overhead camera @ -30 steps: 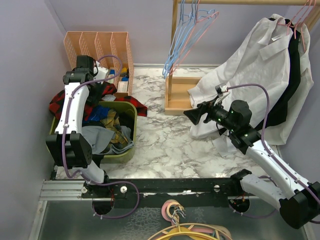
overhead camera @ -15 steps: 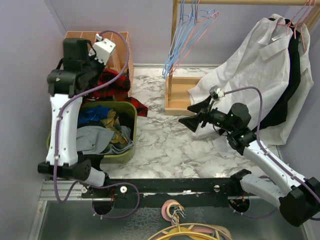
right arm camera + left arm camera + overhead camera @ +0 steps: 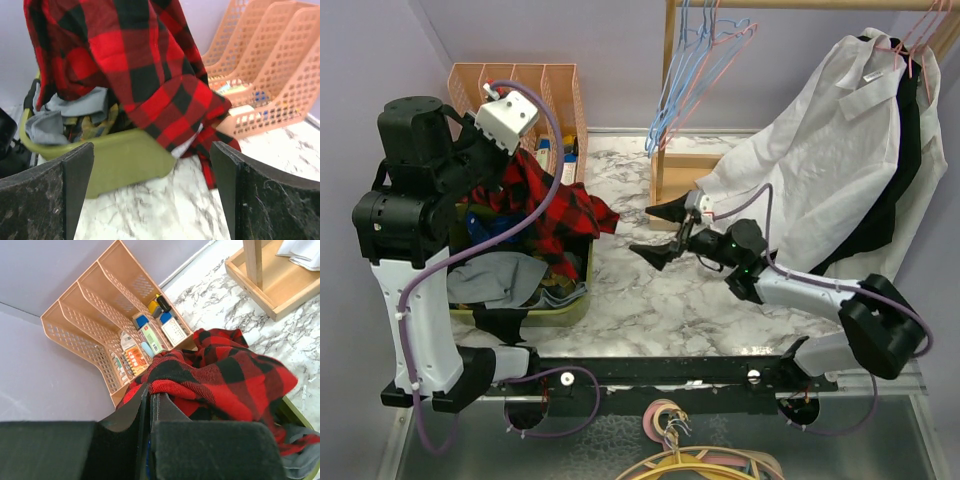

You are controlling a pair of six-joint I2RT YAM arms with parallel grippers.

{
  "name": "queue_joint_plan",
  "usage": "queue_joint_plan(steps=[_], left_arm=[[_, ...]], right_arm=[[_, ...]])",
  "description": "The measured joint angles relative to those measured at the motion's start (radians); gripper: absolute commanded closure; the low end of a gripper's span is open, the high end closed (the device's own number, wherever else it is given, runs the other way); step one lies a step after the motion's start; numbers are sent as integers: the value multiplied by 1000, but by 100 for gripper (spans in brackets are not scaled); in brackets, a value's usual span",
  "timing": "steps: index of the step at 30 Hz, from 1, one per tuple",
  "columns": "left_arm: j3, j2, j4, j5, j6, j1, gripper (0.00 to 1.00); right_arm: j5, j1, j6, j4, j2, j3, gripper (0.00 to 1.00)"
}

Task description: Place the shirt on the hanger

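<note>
Right, left claw (image 3: 150,392) is clamped on a fold of the shirt (image 3: 225,375). The cloth hangs bunched off it, its lower part draped over the bin (image 3: 570,300) rim just below. The right claw (image 3: 642,230) is spread wide and empty, facing the shirt's low edge across the table (image 3: 650,300). I'd lift the left higher until the fabric clears the bin, then pinch a free edge with the right and spread it out. I can't find the collar in this bunch. The hanger (image 3: 725,65) is well away, on the rail beyond the right claw, tangled among blue hangers (image 3: 675,90), so it may snag. A file rack (image 3: 85,325) sits just past the left claw. The white shirt (image 3: 820,150) crowds the right arm, and clothes in the bin may drag up with the shirt.
</note>
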Motion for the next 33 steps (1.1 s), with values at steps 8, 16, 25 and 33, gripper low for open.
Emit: queue_joint_plan(steps=[8, 16, 25, 33], left_arm=[[-11, -13, -24, 29, 18, -8, 100], [-40, -41, -32, 29, 25, -35, 100], [-44, -42, -32, 23, 26, -50, 100], [166, 17, -60, 9, 16, -59, 100]], right_arm=[[71, 194, -132, 186, 254, 205, 0], [114, 205, -256, 196, 417, 293, 17], [315, 206, -383, 198, 475, 327, 99], [348, 208, -405, -68, 249, 359, 99]])
